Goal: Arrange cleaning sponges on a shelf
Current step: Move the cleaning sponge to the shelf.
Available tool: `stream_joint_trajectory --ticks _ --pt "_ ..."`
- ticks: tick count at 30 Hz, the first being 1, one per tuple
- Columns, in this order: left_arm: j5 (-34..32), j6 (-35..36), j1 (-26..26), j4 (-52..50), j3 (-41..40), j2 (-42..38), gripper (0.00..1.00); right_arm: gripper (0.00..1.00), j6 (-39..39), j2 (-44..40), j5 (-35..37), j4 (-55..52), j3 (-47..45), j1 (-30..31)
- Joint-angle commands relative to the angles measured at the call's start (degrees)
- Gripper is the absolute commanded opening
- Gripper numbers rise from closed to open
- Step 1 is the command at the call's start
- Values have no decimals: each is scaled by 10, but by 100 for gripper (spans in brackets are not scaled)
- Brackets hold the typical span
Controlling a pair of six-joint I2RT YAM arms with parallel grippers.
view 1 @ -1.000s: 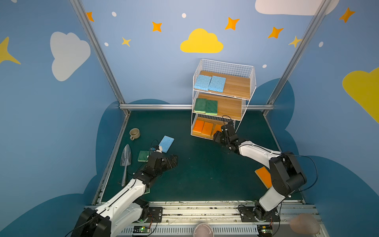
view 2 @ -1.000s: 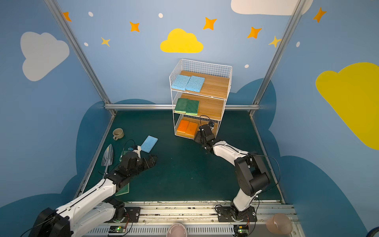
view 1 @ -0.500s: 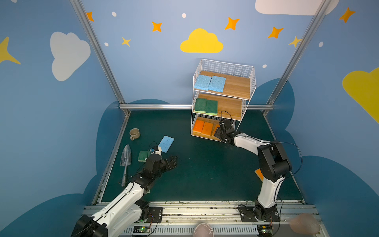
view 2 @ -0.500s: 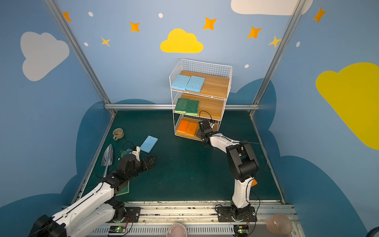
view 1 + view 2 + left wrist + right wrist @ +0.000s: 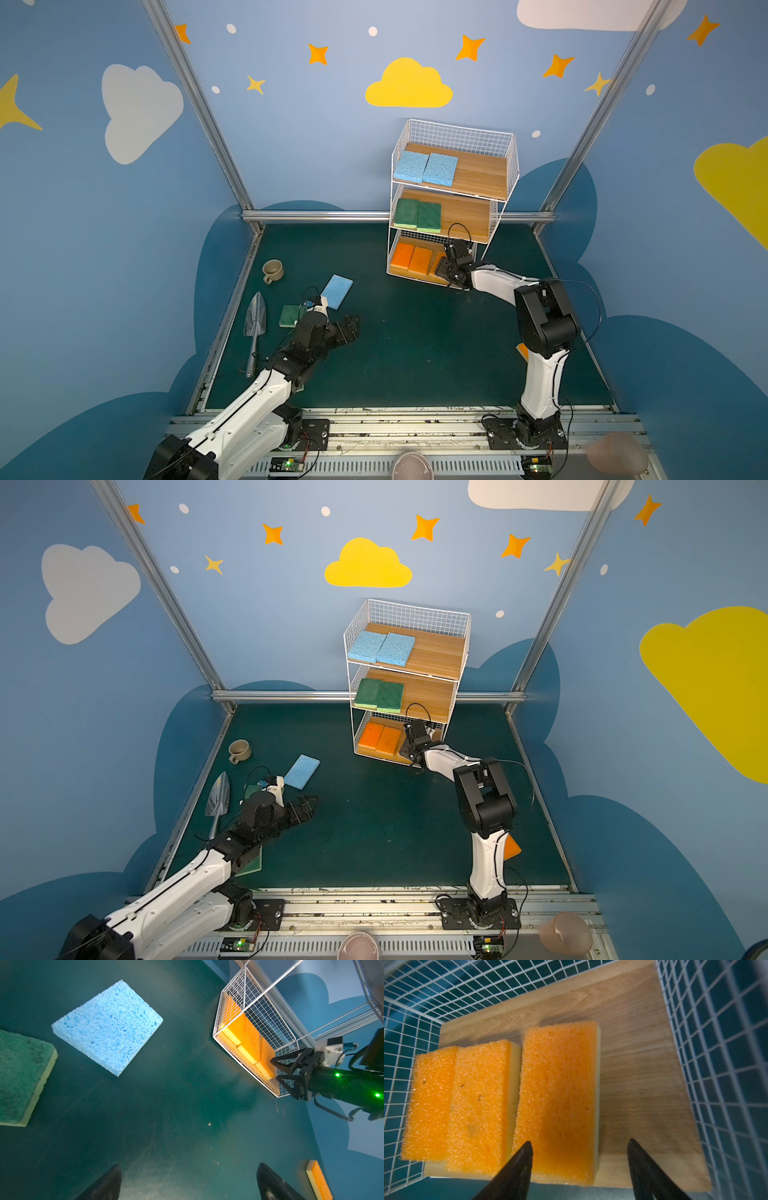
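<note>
Dark green mat [image 5: 415,340] carries everything. The shelf [image 5: 482,176] stands on it, upper centre-right in both top views.
- Top board: two blue sponges [image 5: 426,167] touching, at the left end.
- Middle board: two green sponges [image 5: 417,215], same end.
- Bottom board: three orange sponges [image 5: 481,1105] in a row.

Loose on the mat, left-centre: mug [image 5: 273,271], trowel [image 5: 255,322], loose blue sponge [image 5: 337,291], loose green sponge [image 5: 289,316]. Lower left: second green sponge [image 5: 252,860], mostly hidden. Lower right: lone orange sponge [image 5: 510,848], half hidden.
</note>
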Motion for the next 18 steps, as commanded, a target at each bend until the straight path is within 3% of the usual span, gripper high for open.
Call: stream_joint_trajectory --ticks 1,13,18 --pt "-6 7 -2 -4 0 -8 100 71 -10 15 -40 -2 19 -16" --pt "-12 6 -8 -16 8 -10 100 71 -18 39 -50 -12 49 -24" --pt "-14 6 -10 -18 9 -10 100 62 -23 44 -39 -20 57 -24"
